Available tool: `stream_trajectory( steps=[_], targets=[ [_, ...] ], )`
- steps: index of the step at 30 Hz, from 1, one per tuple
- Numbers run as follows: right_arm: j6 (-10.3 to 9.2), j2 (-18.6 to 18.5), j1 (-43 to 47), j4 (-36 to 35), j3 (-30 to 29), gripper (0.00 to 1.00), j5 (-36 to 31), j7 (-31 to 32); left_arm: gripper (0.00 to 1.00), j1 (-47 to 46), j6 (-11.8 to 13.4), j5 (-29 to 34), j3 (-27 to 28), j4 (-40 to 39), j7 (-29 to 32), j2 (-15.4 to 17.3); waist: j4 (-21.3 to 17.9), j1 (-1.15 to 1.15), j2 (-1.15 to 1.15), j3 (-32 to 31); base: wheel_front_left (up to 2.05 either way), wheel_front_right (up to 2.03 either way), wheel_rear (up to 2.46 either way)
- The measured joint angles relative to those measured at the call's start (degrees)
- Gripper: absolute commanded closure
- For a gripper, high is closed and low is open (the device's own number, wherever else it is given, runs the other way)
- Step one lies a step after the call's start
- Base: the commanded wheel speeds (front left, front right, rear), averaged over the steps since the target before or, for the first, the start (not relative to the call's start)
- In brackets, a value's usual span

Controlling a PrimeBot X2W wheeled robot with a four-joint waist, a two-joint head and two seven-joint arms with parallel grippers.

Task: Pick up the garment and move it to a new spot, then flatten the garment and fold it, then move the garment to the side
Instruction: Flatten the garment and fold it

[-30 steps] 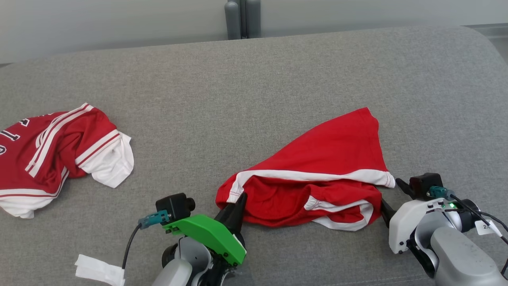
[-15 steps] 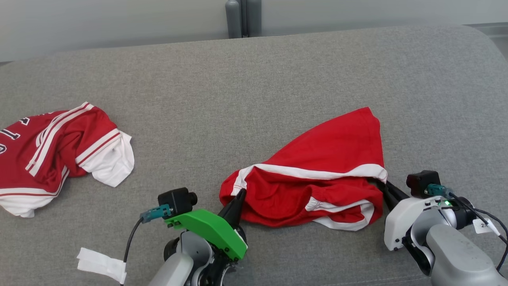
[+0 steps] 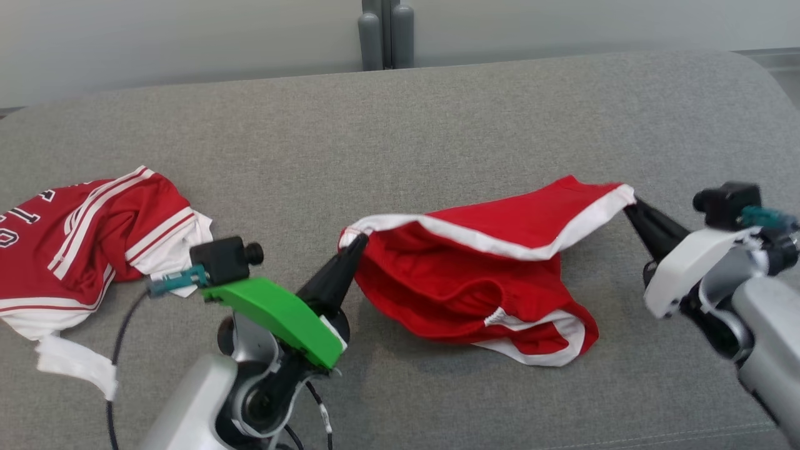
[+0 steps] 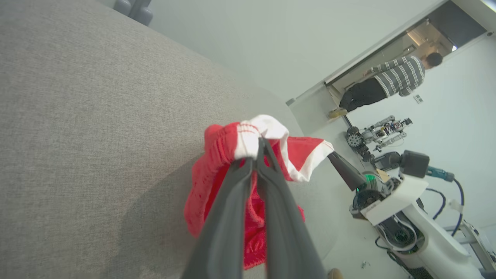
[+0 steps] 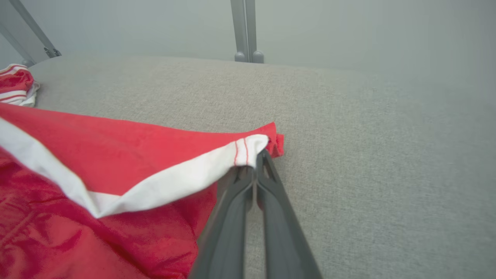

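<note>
The fingers [image 3: 331, 278] of the left gripper [image 3: 360, 239] are pressed together on one white-trimmed corner of the red shorts [image 3: 475, 281], and the fingers [image 3: 653, 231] of the right gripper [image 3: 630, 209] pinch the opposite corner of the same white band. The shorts hang between the two grippers over the middle of the gray tabletop [image 3: 437, 125]. The white-edged upper hem sags in a slack curve from left to right. The loose red cloth below it sags in folds, and its lowest white-trimmed edge appears to rest on the tabletop toward the robot. In the left wrist view the fingers [image 4: 232, 217] close on a bunched white and red fold at their tips, and the rest of the shorts [image 4: 201, 193] droops beneath them, casting a shadow on the gray cloth. The right gripper [image 4: 331, 155] shows at the far corner in that view, and a person in a striped top [image 4: 391, 77] stands in a doorway well behind. In the right wrist view the fingers [image 5: 271, 201] lie closed on the stitched white end of the hem, with the red cloth [image 5: 97, 155] spreading away to the left. A red and white jersey [image 3: 94, 237] lies crumpled near the left edge of the tabletop, well apart from the shorts. A white strip [image 3: 75, 365] hangs on the cable beside the left arm.
</note>
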Motion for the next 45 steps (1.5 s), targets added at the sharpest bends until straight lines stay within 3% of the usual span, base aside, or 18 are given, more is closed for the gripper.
stream_trajectory(
  steps=[5, 8, 11, 13, 14, 19, 22, 24, 28, 32, 35, 37, 39, 45],
  targets=[
    [-0.01, -8.40, -5.32, -14.54, -3.35, 1.00, 7.54, 8.14, 1.00, -6.21, 1.77, -3.14, 2.85, -11.39, 8.77, 5.64, 0.16, 0.00, 0.00, 1.29, 0.00, 0.00, 0.00],
    [-0.01, -10.09, -10.71, -18.74, -6.44, 1.00, 10.34, 13.18, 1.00, -12.80, 3.69, -5.25, 4.68, -14.79, 14.47, 7.99, 0.33, 0.00, 0.00, 2.80, 0.00, 0.00, 0.00],
    [-0.01, -9.50, -17.77, -19.09, -8.76, 1.00, 11.11, 17.56, 1.00, -21.61, 5.11, -5.83, 5.77, -14.07, 19.34, 9.34, 0.58, 0.00, 0.00, 4.95, 0.00, 0.00, 0.00],
    [-0.01, -7.75, -23.24, -17.29, -10.01, 1.00, 10.24, 19.46, 1.00, -28.20, 5.67, -5.83, 6.17, -11.17, 21.57, 9.49, 0.81, 0.00, 0.00, 6.73, 0.00, 0.00, 0.00],
    [-0.01, -4.64, -28.91, -13.93, -11.87, 1.00, 8.28, 19.82, 1.00, -34.63, 5.87, -5.59, 6.38, -6.90, 23.01, 9.06, 1.08, 0.00, 0.00, 8.68, 0.00, 0.00, 0.00],
    [-0.02, 4.67, -44.37, -3.07, -17.46, 1.00, 0.04, 17.07, 1.00, -50.65, 5.11, -2.12, 7.34, 5.64, 20.04, 5.76, 1.86, 0.01, 0.00, 14.06, 0.00, 0.00, 0.00],
    [-0.02, 9.46, -54.41, 3.82, -23.49, 1.00, -7.36, 11.23, 1.00, -60.10, 2.41, 3.18, 7.50, 12.96, 12.36, 3.93, 2.43, 0.01, 0.00, 17.47, 0.00, 0.00, 0.00],
    [-0.02, 12.47, -60.11, 7.65, -28.09, 1.00, -12.01, 5.64, 1.00, -65.05, -0.71, 6.03, 7.30, 17.51, 6.59, 2.67, 2.79, 0.01, 0.00, 19.66, 0.00, 0.00, 0.00],
    [-0.03, 18.53, -65.79, 13.49, -33.92, 1.00, -17.08, -2.53, 1.00, -69.27, -6.06, 11.02, 4.76, 26.59, -2.18, 1.32, 3.39, 0.02, 0.00, 23.64, 0.00, 0.00, 0.00],
    [-0.02, 22.02, -63.80, 16.47, -30.00, 1.00, -16.34, -5.53, 1.00, -68.37, -8.91, 11.72, 2.76, 32.73, -9.09, 0.57, 3.39, 0.02, 0.00, 26.98, 0.00, 0.00, 0.00],
    [-0.02, 21.38, -55.64, 13.96, -22.87, 1.00, -12.73, -7.32, 1.00, -61.95, -9.23, 9.99, -2.31, 32.75, -11.26, 0.78, 2.78, 0.02, 0.00, 28.45, 0.00, 0.00, 0.00],
    [-0.02, 20.79, -52.41, 12.35, -21.13, 1.00, -10.22, -7.58, 1.00, -59.43, -9.26, 8.32, -4.44, 31.21, -11.63, 1.20, 2.46, 0.01, 0.00, 28.66, 0.00, 0.00, 0.00],
    [-0.01, 17.41, -45.46, 8.12, -17.13, 1.00, -6.33, -7.98, 1.00, -54.73, -9.31, 5.00, -8.70, 26.89, -12.54, 3.01, 1.78, 0.01, 0.00, 28.76, 0.00, 0.00, 0.00],
    [-0.02, 5.78, -24.73, -5.34, -9.48, 1.00, 5.10, -6.38, 1.00, -40.61, -9.35, -3.79, -15.93, 13.67, -16.12, 13.10, 0.35, 0.00, 0.00, 27.00, 0.00, 0.00, 0.00]
  ],
)
